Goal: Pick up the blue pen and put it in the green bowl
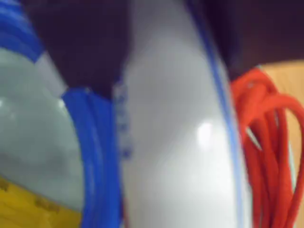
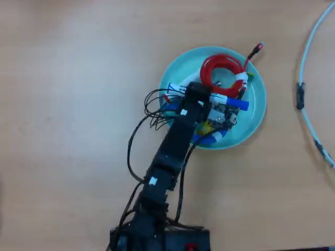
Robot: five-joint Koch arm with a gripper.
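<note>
The wooden table (image 2: 68, 78) fills the overhead view. The black arm (image 2: 170, 157) rises from the bottom centre toward the upper right and ends over the green bowl (image 2: 259, 102), which sits right of centre in the upper half of the frame. A pale cable (image 2: 309, 47) curves down the right edge, well apart from the bowl.

Inside the bowl, a coiled red cable (image 2: 222, 65) lies in its upper part, one end poking over the upper right rim. The blue pen (image 2: 230, 101) lies across the bowl's middle, its blue cap pointing right, just below the red coil. The gripper (image 2: 217, 107) sits over the pen.

The wrist view is blurred: the pen (image 1: 180, 142) fills the centre, the red cable (image 1: 266, 142) at right, something blue (image 1: 97, 156) at left. The gripper most likely pinches the pen.
</note>
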